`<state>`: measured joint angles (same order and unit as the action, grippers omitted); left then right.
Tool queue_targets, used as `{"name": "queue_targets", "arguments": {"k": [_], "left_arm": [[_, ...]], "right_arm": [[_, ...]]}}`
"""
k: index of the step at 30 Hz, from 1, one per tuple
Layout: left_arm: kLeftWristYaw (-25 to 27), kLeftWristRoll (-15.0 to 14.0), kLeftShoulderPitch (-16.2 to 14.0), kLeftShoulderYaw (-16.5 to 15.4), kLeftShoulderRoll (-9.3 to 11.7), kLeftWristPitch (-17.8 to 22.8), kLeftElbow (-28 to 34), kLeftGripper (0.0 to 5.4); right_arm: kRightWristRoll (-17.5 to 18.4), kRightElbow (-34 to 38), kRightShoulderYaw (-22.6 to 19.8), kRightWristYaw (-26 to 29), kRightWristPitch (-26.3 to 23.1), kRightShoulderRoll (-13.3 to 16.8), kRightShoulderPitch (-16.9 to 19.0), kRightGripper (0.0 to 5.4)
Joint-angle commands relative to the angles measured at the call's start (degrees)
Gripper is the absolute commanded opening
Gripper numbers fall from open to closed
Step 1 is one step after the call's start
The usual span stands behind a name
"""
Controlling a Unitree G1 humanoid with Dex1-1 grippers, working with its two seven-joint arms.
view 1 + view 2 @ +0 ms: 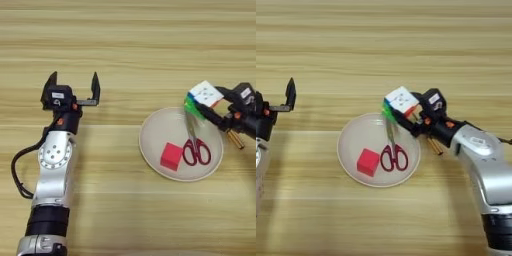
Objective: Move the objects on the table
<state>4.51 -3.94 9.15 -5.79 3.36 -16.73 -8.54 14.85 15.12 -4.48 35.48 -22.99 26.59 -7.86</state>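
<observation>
My right gripper [405, 111] is shut on the multicoloured puzzle cube [400, 100], white face up, and holds it above the far right rim of the round beige plate [351, 150]. On the plate lie a small red cube [368, 162] and red-handled scissors [393, 150], blades pointing away from me. My left gripper [73, 86] stands open over the bare table [125, 45] at the left, with nothing between its fingers.
The plate [150, 145] sits right of centre on the wooden table. A short brass-coloured stick [433, 145] shows beside the plate, under my right arm. My left arm [52, 170] runs along the left side toward the near edge.
</observation>
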Motion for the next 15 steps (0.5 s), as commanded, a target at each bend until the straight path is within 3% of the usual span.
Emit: {"name": "queue_targets", "arguments": {"k": [1, 8, 15], "left_arm": [[-0.1, 0.0, 0.5, 0.2, -0.1, -0.7, -0.6, 5.40], [-0.1, 0.0, 0.5, 0.1, -0.1, -0.8, -0.8, 5.40], [0.2, -0.2, 0.6, 0.1, 0.1, -0.9, -0.9, 5.40]], "right_arm": [[0.8, -0.6, -3.9, -0.2, 0.0, 2.6, 1.5, 3.34], [1.3, -4.6, -10.0, -0.3, 0.7, 5.3, 3.5, 3.34], [0.0, -9.6, -11.5, -1.1, 1.0, 6.7, 4.1, 3.34]]}}
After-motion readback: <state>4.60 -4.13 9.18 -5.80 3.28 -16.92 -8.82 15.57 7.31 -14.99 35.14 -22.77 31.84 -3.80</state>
